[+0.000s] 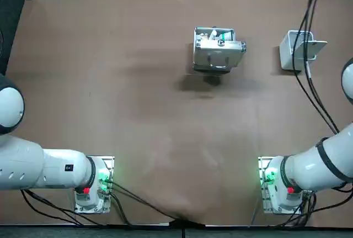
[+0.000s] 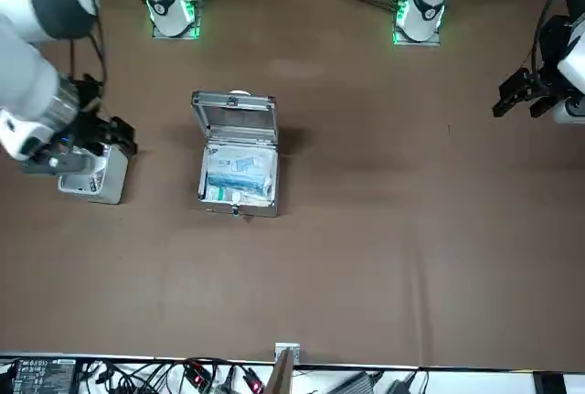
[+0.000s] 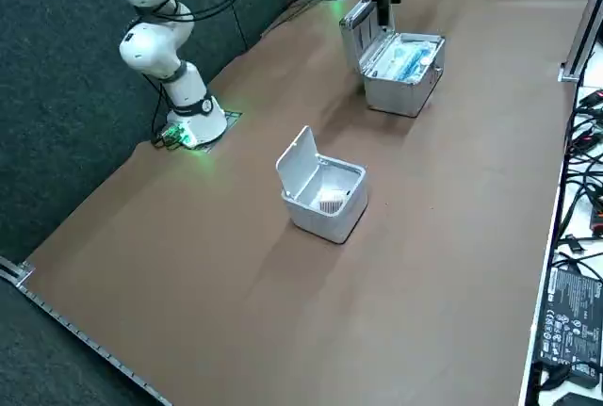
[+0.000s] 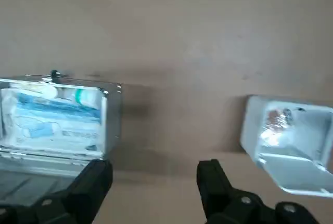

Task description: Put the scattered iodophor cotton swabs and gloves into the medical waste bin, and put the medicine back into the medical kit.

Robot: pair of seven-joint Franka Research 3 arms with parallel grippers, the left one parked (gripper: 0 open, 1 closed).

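Both loads look stowed: white waste (image 3: 331, 202) in the medical waste bin (image 3: 318, 224), medicine (image 3: 407, 56) in the medical kit (image 3: 399, 95). Your right gripper (image 4: 156, 174) hangs near the bin, fingers (image 4: 97, 177) spread, empty. Likely finished; just withdraw.

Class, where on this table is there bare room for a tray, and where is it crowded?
Bare: the table from the arm bases to the medical kit, and the robot's left of it. Crowded: between kit and waste bin, near the open right gripper.
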